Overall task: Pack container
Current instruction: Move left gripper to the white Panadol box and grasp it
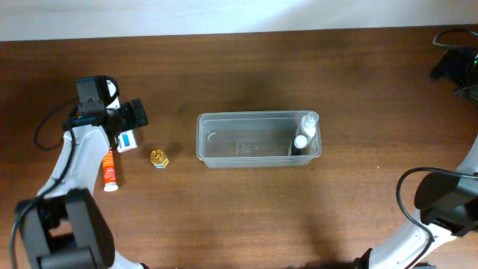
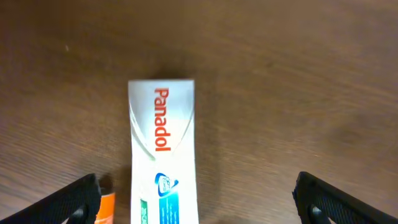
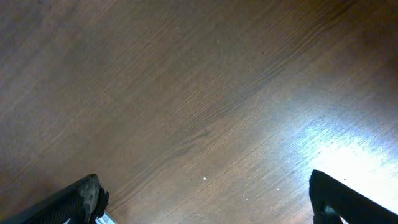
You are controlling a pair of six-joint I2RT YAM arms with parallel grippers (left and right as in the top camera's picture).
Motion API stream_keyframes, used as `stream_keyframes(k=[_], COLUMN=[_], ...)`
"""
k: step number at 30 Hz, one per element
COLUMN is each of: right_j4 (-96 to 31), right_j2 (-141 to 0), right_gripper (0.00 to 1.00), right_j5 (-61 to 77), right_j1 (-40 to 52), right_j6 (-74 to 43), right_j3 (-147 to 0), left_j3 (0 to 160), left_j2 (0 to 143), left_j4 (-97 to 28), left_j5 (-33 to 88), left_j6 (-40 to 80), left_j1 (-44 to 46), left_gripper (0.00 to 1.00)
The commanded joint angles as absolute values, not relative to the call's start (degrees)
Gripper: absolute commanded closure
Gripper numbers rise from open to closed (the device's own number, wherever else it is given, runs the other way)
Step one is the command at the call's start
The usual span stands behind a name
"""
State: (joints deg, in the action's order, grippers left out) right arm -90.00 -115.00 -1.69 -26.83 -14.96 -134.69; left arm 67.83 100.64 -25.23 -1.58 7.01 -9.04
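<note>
The clear plastic container [image 1: 258, 139] stands in the middle of the table with two small white bottles [image 1: 305, 133] at its right end. My left gripper [image 1: 128, 128] is open above a white Panadol box [image 1: 127, 140], which lies between its fingers in the left wrist view [image 2: 163, 155]. An orange-and-white tube [image 1: 110, 169] lies beside the box, and its orange end shows by the left finger [image 2: 106, 208]. A small gold item [image 1: 158, 158] lies left of the container. My right gripper [image 3: 205, 199] is open over bare wood; it and its arm show overhead.
Black equipment and cables [image 1: 454, 63] sit at the far right edge. The right arm's base [image 1: 441, 202] is at the lower right. The brown wooden table [image 1: 246, 67] ends at a pale wall at the back.
</note>
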Motion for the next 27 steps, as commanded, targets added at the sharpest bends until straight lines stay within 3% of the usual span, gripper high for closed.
stream_keyframes(k=[1,24,27], right_j4=[-90.0,-90.0,-90.0], right_j2=[-113.9,-113.9,-113.9], right_gripper=[0.02,0.02,0.02], right_j5=[-2.2,-2.2,-2.2], right_j1=[-27.0,-27.0,-27.0], right_j6=[-15.0,-15.0,-15.0], right_j3=[-135.6,-135.6,-135.6], left_j3=[68.6,68.6,68.6], left_j2=[105.5,114.2,114.2], left_j4=[-24.7,-23.1,-23.1], left_j5=[-3.3,-6.3,-6.3], left_j6=[9.6,12.4,12.4], left_j1=[-9.3,-9.7,-9.7], left_gripper=[0.01,0.02,0.19])
